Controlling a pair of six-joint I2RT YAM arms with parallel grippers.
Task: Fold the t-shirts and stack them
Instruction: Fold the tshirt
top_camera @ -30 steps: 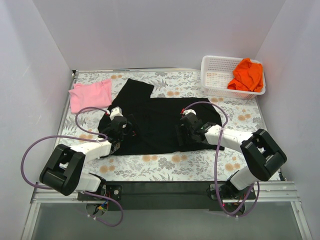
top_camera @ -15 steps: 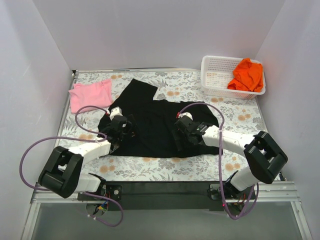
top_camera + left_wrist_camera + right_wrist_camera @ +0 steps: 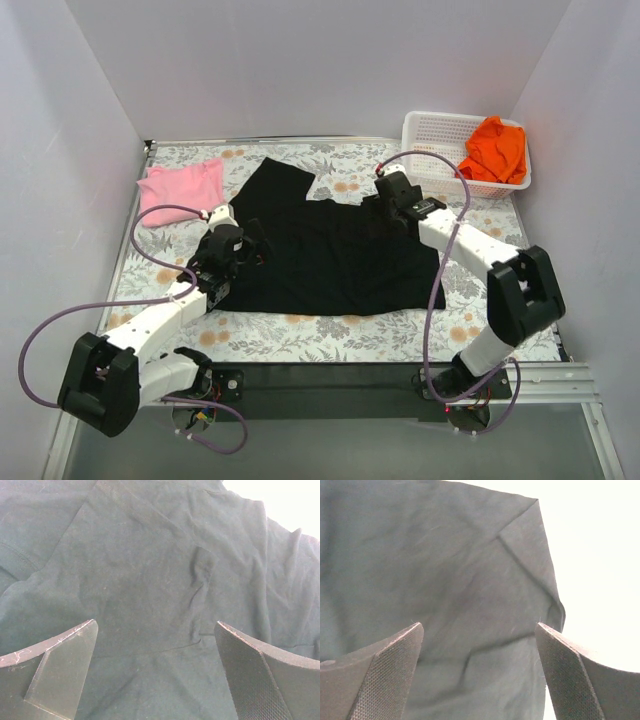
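Plain white walls (image 3: 300, 60) close in the far, left and right sides of a table (image 3: 330, 335) covered in a floral print. The black t-shirt (image 3: 330, 255) lies spread across the middle, one sleeve reaching toward the far left. A white mesh basket (image 3: 432, 140) sits at the far right corner with the orange t-shirt (image 3: 497, 148) in it. The pink t-shirt (image 3: 180, 190) lies at the far left. The left gripper (image 3: 155, 630) and right gripper (image 3: 479, 630) hover over the black cloth, jaws wide apart, holding nothing.

Mesh basket (image 3: 430, 150) — far right of floral table (image 3: 330, 335).
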